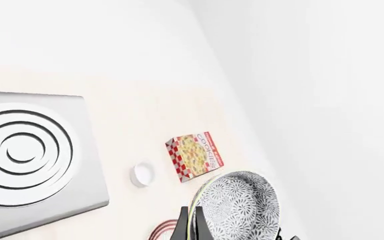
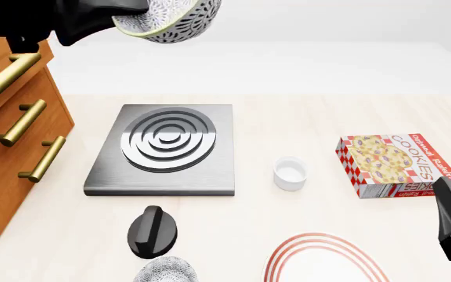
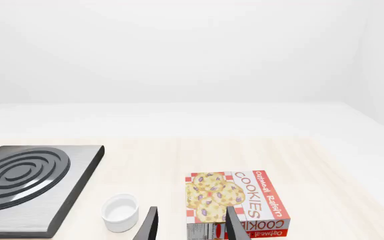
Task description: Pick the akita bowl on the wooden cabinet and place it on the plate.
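The akita bowl (image 2: 174,20), white with dense black speckling, hangs tilted high above the table's back left, beyond the wooden cabinet's (image 2: 10,153) top. My left gripper (image 2: 128,13) is shut on its rim; the left wrist view shows the fingers (image 1: 182,228) pinching the bowl (image 1: 242,205) at its edge. The plate (image 2: 327,258), white with red rings, lies at the table's front edge and is cut off by the frame; a sliver of the plate (image 1: 160,231) shows below the bowl. My right gripper (image 3: 192,227) is open and empty, low at the front right (image 2: 450,202).
A grey stove plate (image 2: 162,147) with silver rings lies mid-table, a black knob (image 2: 153,230) in front of it. A second speckled bowl (image 2: 167,271) sits at the front edge. A small white cup (image 2: 290,174) and a cookie box (image 2: 394,164) stand to the right.
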